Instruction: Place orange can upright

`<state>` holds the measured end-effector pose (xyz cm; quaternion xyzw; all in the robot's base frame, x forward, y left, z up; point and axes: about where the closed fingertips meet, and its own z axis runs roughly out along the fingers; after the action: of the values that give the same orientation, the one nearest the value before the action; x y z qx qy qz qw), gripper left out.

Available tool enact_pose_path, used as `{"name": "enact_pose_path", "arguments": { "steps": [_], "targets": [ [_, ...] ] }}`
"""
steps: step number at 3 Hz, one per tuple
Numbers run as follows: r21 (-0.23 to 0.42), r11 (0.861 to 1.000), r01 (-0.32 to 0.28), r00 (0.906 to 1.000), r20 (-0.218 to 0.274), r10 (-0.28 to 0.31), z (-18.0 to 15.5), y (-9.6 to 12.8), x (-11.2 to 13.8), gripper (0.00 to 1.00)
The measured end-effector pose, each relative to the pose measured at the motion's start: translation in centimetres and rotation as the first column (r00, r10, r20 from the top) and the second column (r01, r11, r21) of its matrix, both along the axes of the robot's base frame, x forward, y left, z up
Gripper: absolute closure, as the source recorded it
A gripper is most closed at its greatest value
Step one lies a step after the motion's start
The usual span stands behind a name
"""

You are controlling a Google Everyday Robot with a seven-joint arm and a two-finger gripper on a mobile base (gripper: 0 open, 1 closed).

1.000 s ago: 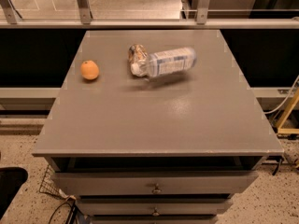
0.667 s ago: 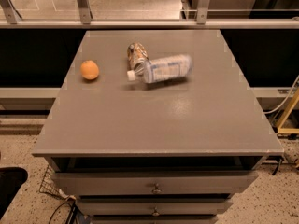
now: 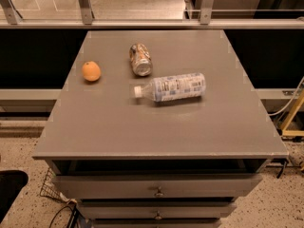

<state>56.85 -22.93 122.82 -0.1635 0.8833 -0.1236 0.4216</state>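
The orange can (image 3: 140, 59) lies on its side on the grey table top (image 3: 156, 122), toward the back and left of the middle, with its silver end facing the front. A clear plastic water bottle (image 3: 172, 88) with a white cap lies on its side just in front and to the right of the can, a little apart from it. My gripper is not in view in the camera view.
A round orange fruit (image 3: 91, 71) sits on the table left of the can. Drawers (image 3: 156, 189) show below the table's front edge. A metal railing (image 3: 142, 23) runs behind the table. A yellow frame (image 3: 294, 115) stands at the right.
The bottle appears lower and farther from the can in the view than before; the bottle has rolled or shifted forward and away from the can.
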Motion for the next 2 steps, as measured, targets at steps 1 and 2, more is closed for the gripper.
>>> {"name": "enact_pose_path", "arguments": {
  "steps": [1,2],
  "targets": [
    [0.035,0.999,-0.021,0.9974,-0.068,0.023,-2.8,0.7,2.9,0.00],
    [0.078,0.996,-0.042,0.9842,-0.168,0.055,-7.3,2.5,6.8,0.00]
  ]
}}
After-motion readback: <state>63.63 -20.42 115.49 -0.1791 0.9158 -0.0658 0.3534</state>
